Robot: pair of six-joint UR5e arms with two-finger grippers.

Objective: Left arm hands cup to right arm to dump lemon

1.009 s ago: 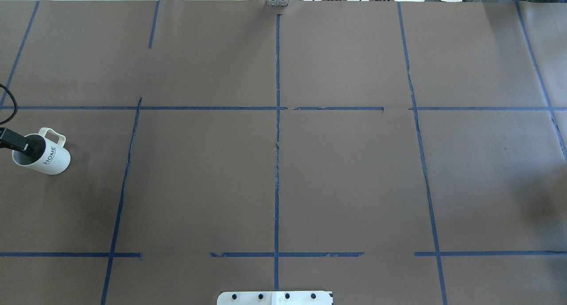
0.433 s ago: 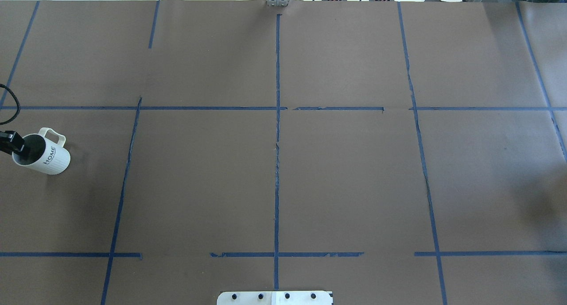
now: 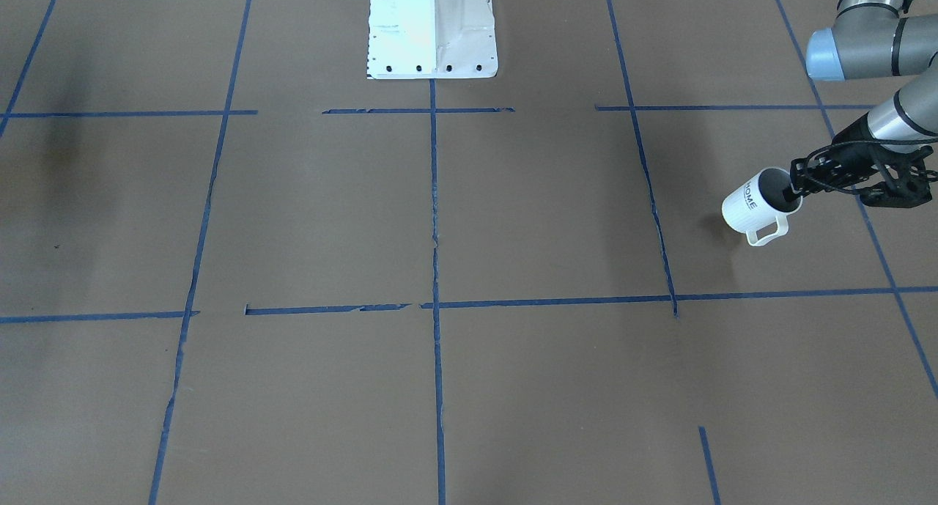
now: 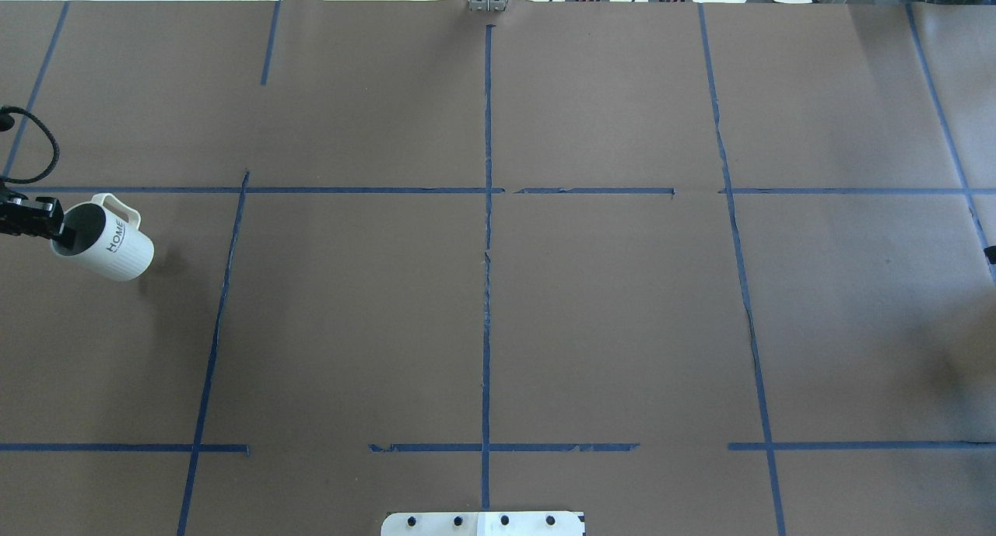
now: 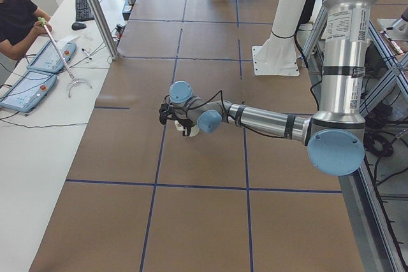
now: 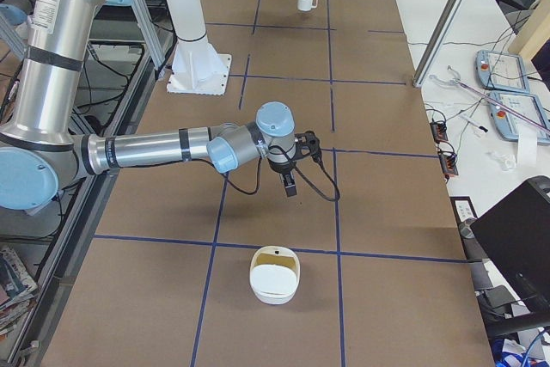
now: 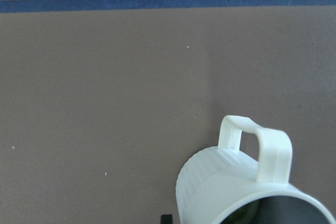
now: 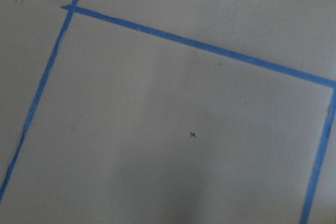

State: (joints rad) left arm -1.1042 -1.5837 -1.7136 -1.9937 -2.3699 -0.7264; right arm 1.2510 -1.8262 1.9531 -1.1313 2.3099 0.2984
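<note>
Brown-papered table (image 4: 545, 326), blue tape grid (image 4: 487, 287). Overhead: left gripper (image 4: 56, 231) is clamping the cup (image 4: 109, 250) by its rim at 9 o'clock, cup upright. I'd keep its mouth up while crossing. Left wrist: greenish patch inside, likely the lemon (image 7: 244, 214), is escaping the overhead. Right-side view: right gripper (image 6: 289, 182), jaws unreadable; cream bowl (image 6: 275, 277) at its 6 o'clock.

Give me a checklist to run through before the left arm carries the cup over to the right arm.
1. Left gripper pinching the cup by its rim: ok.
2. Cup lifted off the table, shadow apart: ok.
3. Cup upright: ok in the right-side view.
4. Lemon inside the cup: cannot tell, the inside looks dark.
5. Right gripper open to receive: cannot tell.
6. Bowl waiting on the table by the right arm: ok.
</note>
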